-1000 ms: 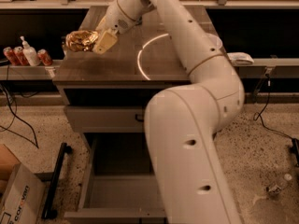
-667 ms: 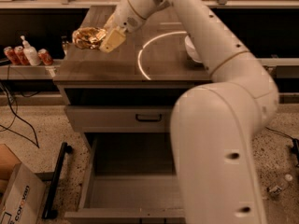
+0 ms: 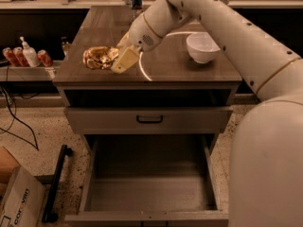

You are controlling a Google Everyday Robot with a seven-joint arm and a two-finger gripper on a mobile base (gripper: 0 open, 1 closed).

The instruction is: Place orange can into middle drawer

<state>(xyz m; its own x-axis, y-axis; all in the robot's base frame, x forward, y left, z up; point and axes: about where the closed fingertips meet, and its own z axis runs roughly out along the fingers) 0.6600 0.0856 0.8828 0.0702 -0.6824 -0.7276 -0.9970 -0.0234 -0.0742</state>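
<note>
Upper left, the orange can is at the tip of the gripper over the cabinet top, clamped or not I cannot tell; grip it firmly, then lower it squarely into the open middle drawer below.

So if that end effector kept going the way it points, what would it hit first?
Probably the orange can: the end effector, low over the cabinet top, points straight at it, seemingly touching.

Workroom: speckled floor, cables, cardboard box; claw over cabinet.
</note>
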